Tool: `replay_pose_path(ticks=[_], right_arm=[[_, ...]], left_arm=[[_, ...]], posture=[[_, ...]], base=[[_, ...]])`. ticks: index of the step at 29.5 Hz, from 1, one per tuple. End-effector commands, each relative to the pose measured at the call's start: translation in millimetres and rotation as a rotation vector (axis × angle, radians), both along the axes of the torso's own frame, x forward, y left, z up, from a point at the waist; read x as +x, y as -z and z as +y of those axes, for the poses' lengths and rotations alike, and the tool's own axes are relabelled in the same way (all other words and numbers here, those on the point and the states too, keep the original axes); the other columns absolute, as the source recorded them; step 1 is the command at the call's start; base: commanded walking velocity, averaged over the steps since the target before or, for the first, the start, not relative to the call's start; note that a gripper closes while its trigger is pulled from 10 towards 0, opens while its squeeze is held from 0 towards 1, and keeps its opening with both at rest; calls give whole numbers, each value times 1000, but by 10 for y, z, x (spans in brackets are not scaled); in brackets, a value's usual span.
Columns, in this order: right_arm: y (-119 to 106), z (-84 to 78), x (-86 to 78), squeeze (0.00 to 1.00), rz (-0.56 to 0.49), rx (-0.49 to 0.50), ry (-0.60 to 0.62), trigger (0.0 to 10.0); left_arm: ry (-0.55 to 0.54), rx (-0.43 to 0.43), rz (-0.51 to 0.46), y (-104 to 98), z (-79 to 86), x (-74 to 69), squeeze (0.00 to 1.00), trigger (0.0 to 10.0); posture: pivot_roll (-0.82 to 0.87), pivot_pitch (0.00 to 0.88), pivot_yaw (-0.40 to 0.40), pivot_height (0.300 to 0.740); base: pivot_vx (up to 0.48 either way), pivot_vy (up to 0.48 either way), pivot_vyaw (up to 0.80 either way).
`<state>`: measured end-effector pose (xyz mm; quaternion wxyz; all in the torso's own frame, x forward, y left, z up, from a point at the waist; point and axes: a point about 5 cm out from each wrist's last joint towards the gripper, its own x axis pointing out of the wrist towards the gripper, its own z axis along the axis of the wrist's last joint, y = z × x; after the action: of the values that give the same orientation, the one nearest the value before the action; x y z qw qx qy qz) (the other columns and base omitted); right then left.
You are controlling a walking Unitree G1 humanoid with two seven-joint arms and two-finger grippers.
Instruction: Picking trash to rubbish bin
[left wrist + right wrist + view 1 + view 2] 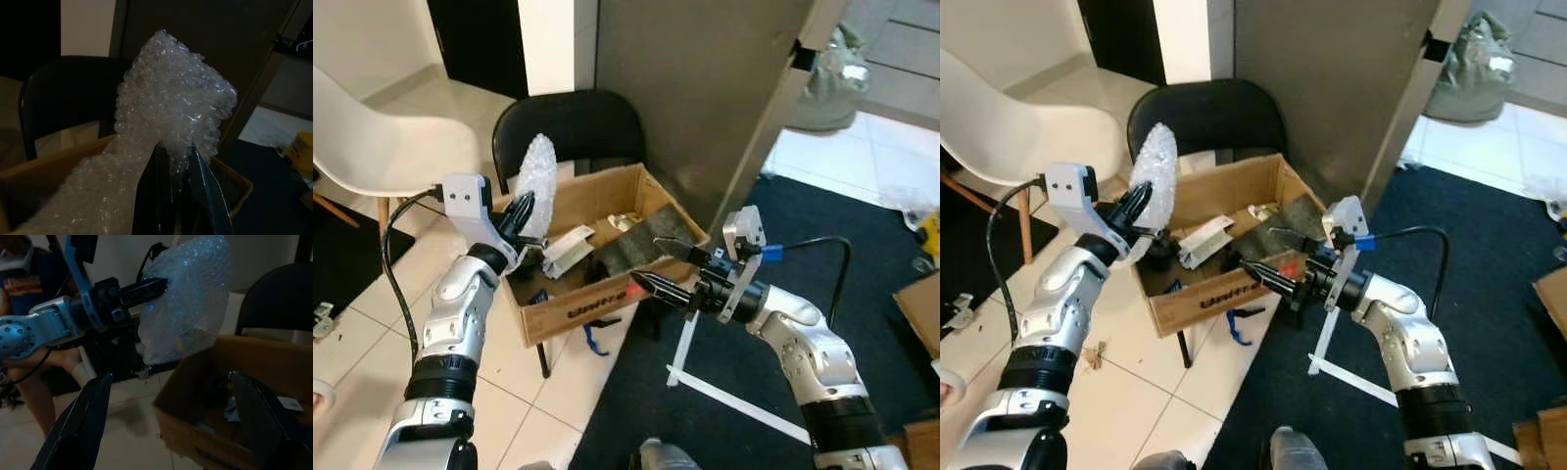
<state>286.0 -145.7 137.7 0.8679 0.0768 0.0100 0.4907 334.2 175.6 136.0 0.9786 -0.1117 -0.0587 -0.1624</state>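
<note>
A crumpled wad of clear bubble wrap (536, 171) is held up over the left rim of an open cardboard box (578, 308). My left gripper (521, 211) is shut on the lower part of the bubble wrap (171, 107). The box rests on a black chair (573, 122) and holds white paper scraps (570, 247) and a dark sheet (641, 250). My right gripper (646, 261) is open and empty at the box's front right corner, pointing toward the left arm. In the right wrist view its spread fingers (83, 426) frame the box and the bubble wrap (190, 298).
A white chair (382, 137) stands at the left on pale tiles. A tall grey cabinet (705, 88) rises behind the box. A dark carpet (862, 264) lies on the right, with a white strip (734, 397) on it. A person (29, 289) sits beyond the left arm.
</note>
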Motion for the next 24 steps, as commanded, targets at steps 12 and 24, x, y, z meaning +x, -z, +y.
replay_pose_path(ticks=[12, 24], right_arm=[[38, -46, -23, 0, 38, -46, -6, 10000], [25, -80, -35, 0, 14, -76, -12, 10000]], left_arm=[[218, -62, 88, 73, -128, -45, 0, 10000], [199, -106, 159, 201, -21, -61, 0, 10000]], posture=[[-71, 0, -35, 740], [-74, 0, -37, 740]], base=[[133, 0, -195], [0, 0, -126]])
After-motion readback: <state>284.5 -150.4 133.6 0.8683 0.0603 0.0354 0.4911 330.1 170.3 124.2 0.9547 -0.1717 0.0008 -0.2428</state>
